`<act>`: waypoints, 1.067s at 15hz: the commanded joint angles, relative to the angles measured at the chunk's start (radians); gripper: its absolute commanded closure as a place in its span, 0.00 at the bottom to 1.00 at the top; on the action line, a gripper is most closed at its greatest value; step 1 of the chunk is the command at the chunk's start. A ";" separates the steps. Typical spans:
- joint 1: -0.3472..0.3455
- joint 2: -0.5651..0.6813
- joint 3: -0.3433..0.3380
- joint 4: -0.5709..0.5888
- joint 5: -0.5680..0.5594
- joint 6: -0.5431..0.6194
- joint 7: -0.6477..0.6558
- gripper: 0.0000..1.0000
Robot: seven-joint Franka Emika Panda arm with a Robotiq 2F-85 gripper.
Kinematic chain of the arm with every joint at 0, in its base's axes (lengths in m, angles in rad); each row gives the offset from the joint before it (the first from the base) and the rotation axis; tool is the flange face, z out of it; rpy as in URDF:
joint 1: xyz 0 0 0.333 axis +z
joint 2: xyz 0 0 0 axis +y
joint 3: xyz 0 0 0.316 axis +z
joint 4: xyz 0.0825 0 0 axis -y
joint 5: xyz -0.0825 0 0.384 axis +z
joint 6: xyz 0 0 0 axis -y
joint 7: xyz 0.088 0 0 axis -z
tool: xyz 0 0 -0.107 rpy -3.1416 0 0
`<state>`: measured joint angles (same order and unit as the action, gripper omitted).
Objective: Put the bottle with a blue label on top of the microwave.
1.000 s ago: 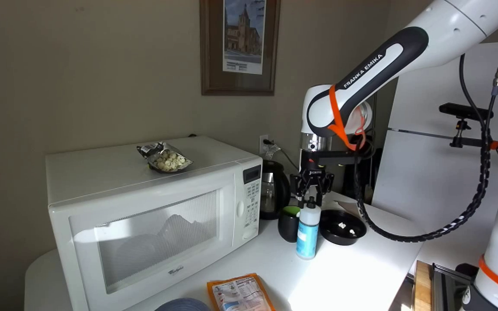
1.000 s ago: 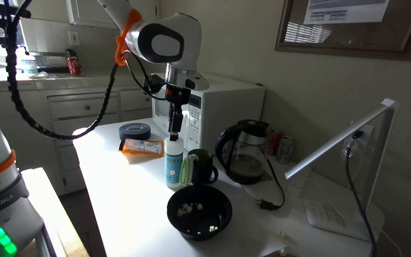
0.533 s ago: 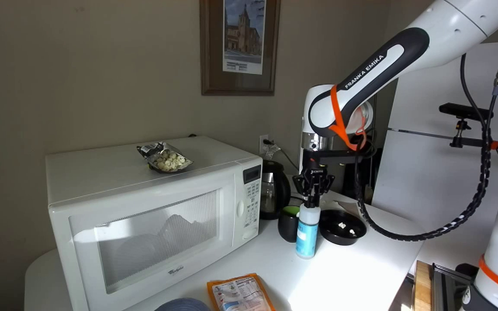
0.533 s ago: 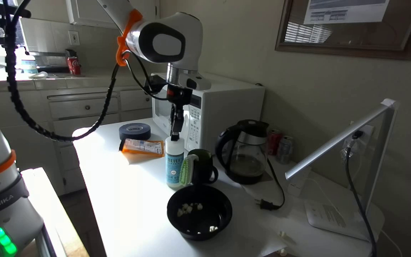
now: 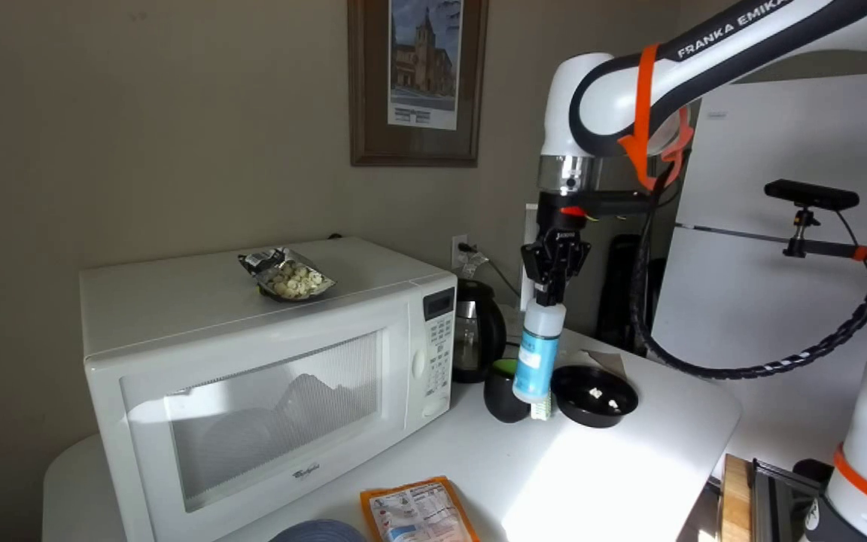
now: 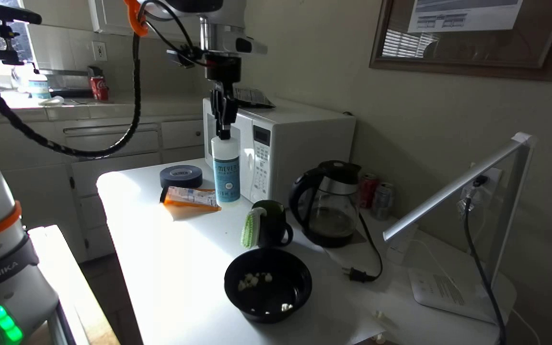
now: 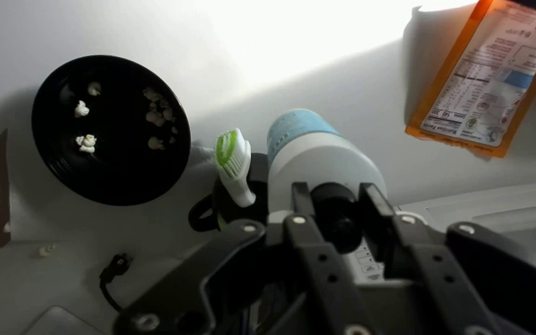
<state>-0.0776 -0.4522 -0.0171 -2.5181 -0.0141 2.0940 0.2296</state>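
Note:
Lifted off the table, the bottle with a blue label (image 5: 537, 354) hangs slightly tilted from my gripper (image 5: 550, 295), in front of the dark mug's spot and right of the microwave (image 5: 268, 429). Its base is lower than the microwave's top. In the wrist view the fingers (image 7: 301, 197) are shut on the black top of the bottle (image 7: 326, 160), one on each side, with the white shoulder and blue label beyond. An exterior view shows the bottle (image 6: 226, 175) in front of the microwave (image 6: 309, 148) and its control panel.
An opened popcorn bag (image 5: 290, 277) lies on the microwave's top. A dark mug (image 6: 271, 225) with a green brush (image 6: 251, 229), a black bowl (image 6: 267, 292) and a kettle (image 6: 331, 211) stand on the table. An orange packet (image 5: 420, 512) and blue tape (image 6: 181, 176) lie near the microwave door.
My gripper has closed on the bottle's black top. It has then risen, lifting the bottle off the table, and the bottle now tilts slightly.

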 commanded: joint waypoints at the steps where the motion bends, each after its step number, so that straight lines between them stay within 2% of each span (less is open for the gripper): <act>1: 0.006 -0.047 0.005 0.027 0.008 -0.076 -0.038 0.70; 3: 0.018 -0.117 0.006 0.066 0.015 -0.167 -0.069 0.70; 6: 0.020 -0.136 0.005 0.067 0.016 -0.178 -0.082 0.70; 7: 0.028 -0.137 0.010 0.072 0.028 -0.168 -0.075 0.93; 8: 0.029 -0.139 0.024 0.101 0.013 -0.165 -0.071 0.93; 13: 0.060 -0.143 0.063 0.381 -0.031 -0.264 -0.136 0.93; 16: 0.074 -0.028 0.071 0.599 0.004 -0.288 -0.129 0.93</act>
<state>-0.0208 -0.6028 0.0518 -2.1154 -0.0309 1.8644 0.1104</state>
